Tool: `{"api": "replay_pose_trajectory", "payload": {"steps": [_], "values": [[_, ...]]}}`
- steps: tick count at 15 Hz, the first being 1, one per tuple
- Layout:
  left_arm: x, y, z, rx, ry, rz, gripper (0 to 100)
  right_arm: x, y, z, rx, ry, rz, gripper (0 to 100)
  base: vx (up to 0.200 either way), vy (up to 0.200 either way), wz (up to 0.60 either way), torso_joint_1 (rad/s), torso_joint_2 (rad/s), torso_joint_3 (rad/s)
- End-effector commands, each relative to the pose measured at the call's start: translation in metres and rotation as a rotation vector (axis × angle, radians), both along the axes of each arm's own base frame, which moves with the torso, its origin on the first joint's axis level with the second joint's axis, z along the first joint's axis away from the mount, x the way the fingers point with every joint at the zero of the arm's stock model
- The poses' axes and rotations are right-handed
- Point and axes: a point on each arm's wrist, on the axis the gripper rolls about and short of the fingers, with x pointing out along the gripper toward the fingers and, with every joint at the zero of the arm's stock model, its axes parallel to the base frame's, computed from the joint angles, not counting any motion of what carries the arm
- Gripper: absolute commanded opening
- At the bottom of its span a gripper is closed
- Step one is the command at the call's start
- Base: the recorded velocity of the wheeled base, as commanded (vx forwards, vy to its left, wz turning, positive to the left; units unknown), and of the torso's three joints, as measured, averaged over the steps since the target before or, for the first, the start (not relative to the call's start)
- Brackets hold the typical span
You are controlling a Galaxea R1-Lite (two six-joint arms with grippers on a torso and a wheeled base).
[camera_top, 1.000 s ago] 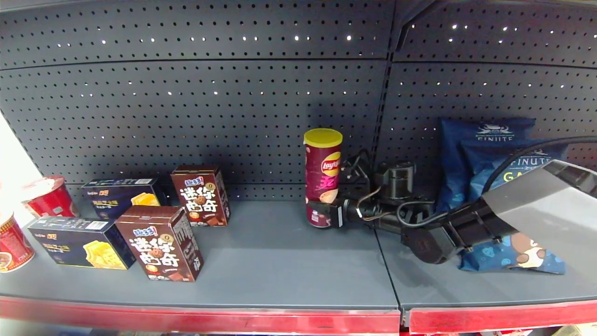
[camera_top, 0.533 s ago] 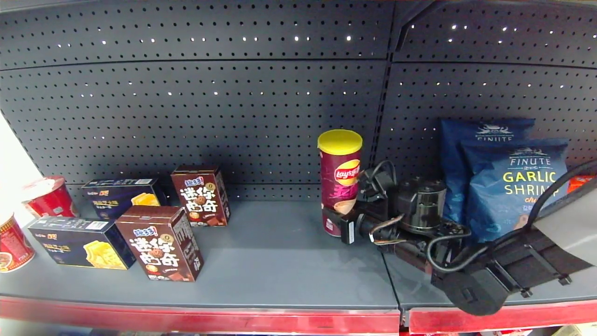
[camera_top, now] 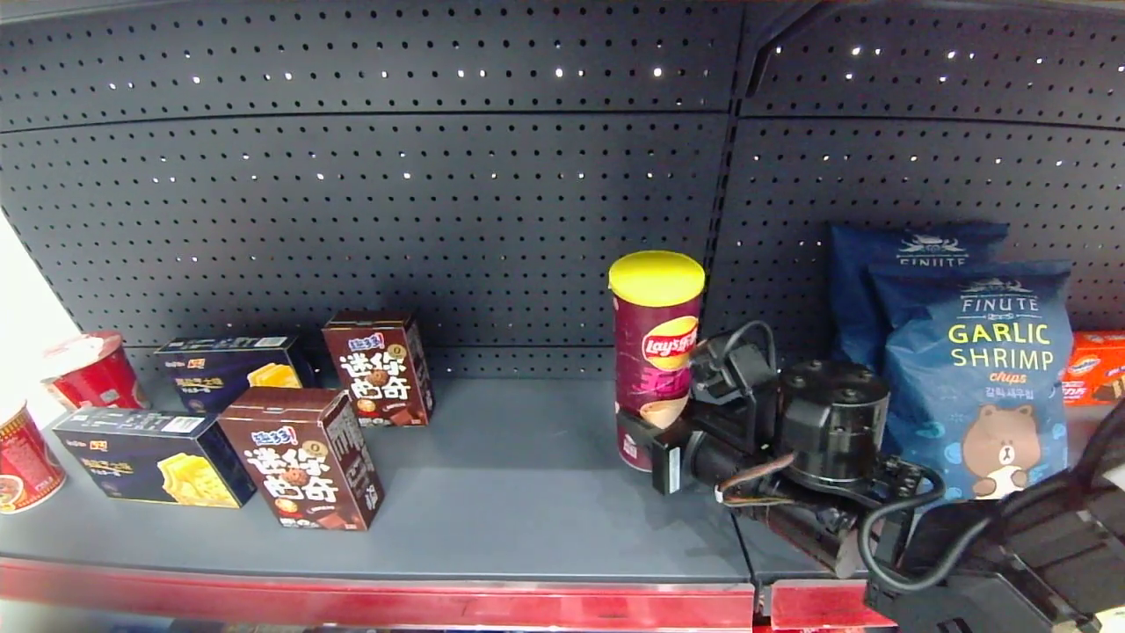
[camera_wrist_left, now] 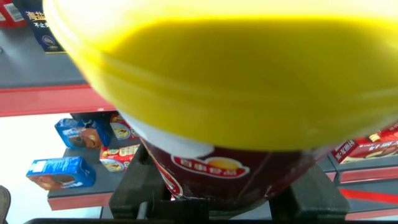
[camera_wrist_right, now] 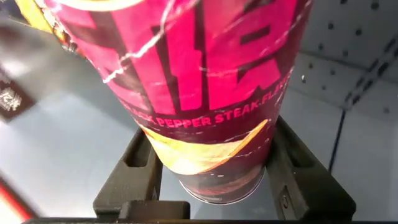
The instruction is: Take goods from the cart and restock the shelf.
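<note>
Shelf of dark grey metal (camera_top: pixel 527 492) with a red front edge, backed by a perforated dark grey panel (camera_top: pixel 395 220). Near the middle, just left of the seam between two shelf boards: a maroon cylindrical crisp can with a yellow plastic lid (camera_top: pixel 655 352), upright. Clamped low on its body by the black right gripper (camera_top: pixel 646 444), one finger on each side, arm stretched along the shelf from the right. Seen close in the right wrist view as pink and maroon can wall (camera_wrist_right: pixel 211 81) pinched between two black fingers (camera_wrist_right: pixel 140 168), grey shelf surface beneath; contact between base and shelf impossible to tell. Well to the left of the can: two brown cardboard cartons (camera_top: pixel 303 457) and two dark blue boxes (camera_top: pixel 154 457), with red paper cups (camera_top: pixel 92 369) at the far left edge. To the right, behind the arm: two blue crisp bags (camera_top: pixel 976 369) standing against the panel, one in front of the other, and an orange packet (camera_top: pixel 1094 365) beside them. In the left wrist view, the black left gripper (camera_wrist_left: pixel 221 193) closed around a second maroon can with a yellow lid (camera_wrist_left: pixel 236 81), lid towards the camera, held in front of lower red-edged shelves (camera_wrist_left: pixel 62 99) carrying blue packets (camera_wrist_left: pixel 59 171).
</note>
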Motion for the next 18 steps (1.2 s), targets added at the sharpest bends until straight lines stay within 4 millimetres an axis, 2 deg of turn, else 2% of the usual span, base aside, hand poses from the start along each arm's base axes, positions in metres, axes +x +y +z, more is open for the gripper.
{"api": "replay_pose_trajectory", "payload": {"steps": [1, 2, 4, 6, 13, 15, 18], "values": [[0.0, 0.0, 0.0, -0.001, 0.001, 0.0, 0, -0.023, -0.015, 0.002, -0.008, 0.009, 0.012, 0, 0.0, 0.0, 0.0, 0.0, 0.0, 0.0], [0.0, 0.0, 0.0, -0.001, 0.001, 0.0, 0, -0.032, -0.022, 0.004, -0.011, 0.009, 0.012, 0, 0.0, 0.0, 0.0, 0.0, 0.0, 0.0], [0.0, 0.0, 0.0, -0.001, 0.001, -0.002, 0, -0.039, -0.03, 0.005, -0.018, 0.006, -0.024, 0, 0.0, 0.0, 0.0, 0.0, 0.0, 0.0], [0.0, 0.0, 0.0, -0.001, 0.001, 0.0, 0, -0.046, -0.029, 0.005, -0.016, 0.009, -0.023, 0, 0.0, 0.0, 0.0, 0.0, 0.0, 0.0], [0.0, 0.0, 0.0, 0.002, 0.0, 0.006, 0, -0.042, -0.016, -0.008, 0.039, 0.052, -0.084, 0, 0.0, 0.0, 0.0, 0.0, 0.0, 0.0], [0.0, 0.0, 0.0, 0.0, 0.0, 0.009, 0, -0.047, -0.004, -0.018, 0.062, 0.071, -0.064, 0, 0.0, 0.0, 0.0, 0.0, 0.0, 0.0], [0.0, 0.0, 0.0, 0.0, 0.0, 0.01, 0, -0.043, 0.007, -0.031, 0.075, 0.074, -0.116, 0, 0.0, 0.0, 0.0, 0.0, 0.0, 0.0]]}}
